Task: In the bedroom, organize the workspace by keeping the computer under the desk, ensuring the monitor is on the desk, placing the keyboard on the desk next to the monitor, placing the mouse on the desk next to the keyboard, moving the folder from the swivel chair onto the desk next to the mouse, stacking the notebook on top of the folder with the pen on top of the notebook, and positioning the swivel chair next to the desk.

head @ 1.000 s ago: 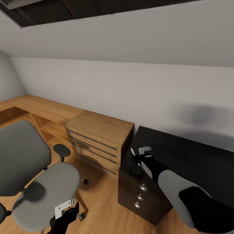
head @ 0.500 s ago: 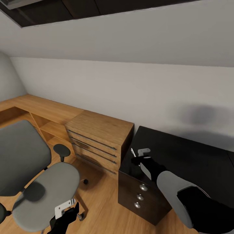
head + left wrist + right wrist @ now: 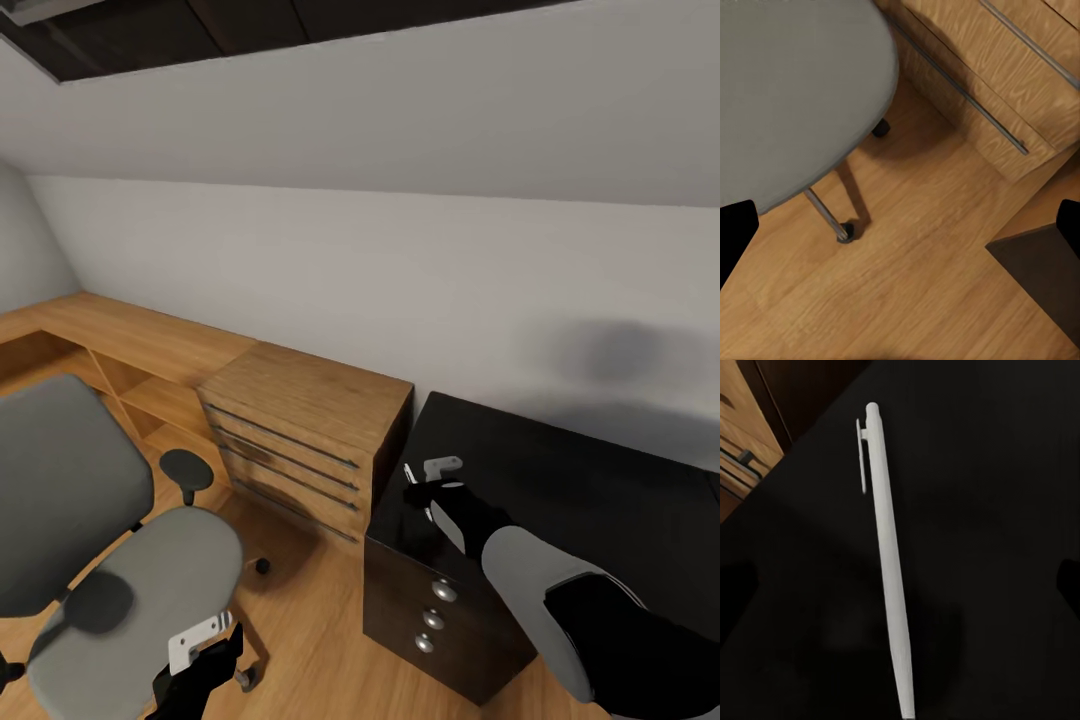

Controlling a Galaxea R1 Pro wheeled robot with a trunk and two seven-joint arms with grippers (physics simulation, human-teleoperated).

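Right gripper [image 3: 425, 483], centre-right of the head view, hangs over the near-left corner of the black desk [image 3: 560, 470]. In the right wrist view its fingertips sit dark at the far left and right edges, set wide, nothing between them yet.

Pen [image 3: 886, 556] lies flat on the desktop directly below that gripper. Long axis runs from upper middle to lower middle of the wrist frame, slightly tilted; clip end at the top. So it lies across the line joining the two fingertips and roughly centred between them. Judgement: a straight descent and close should catch the barrel near mid-length. In the head view the pen [image 3: 408, 473] is a thin white sliver just left of the gripper.

Left gripper [image 3: 205, 655], lower left, is low beside the swivel chair [image 3: 150, 590] seat, well apart from the pen; also wide, empty. Right arm is clearly the nearer.
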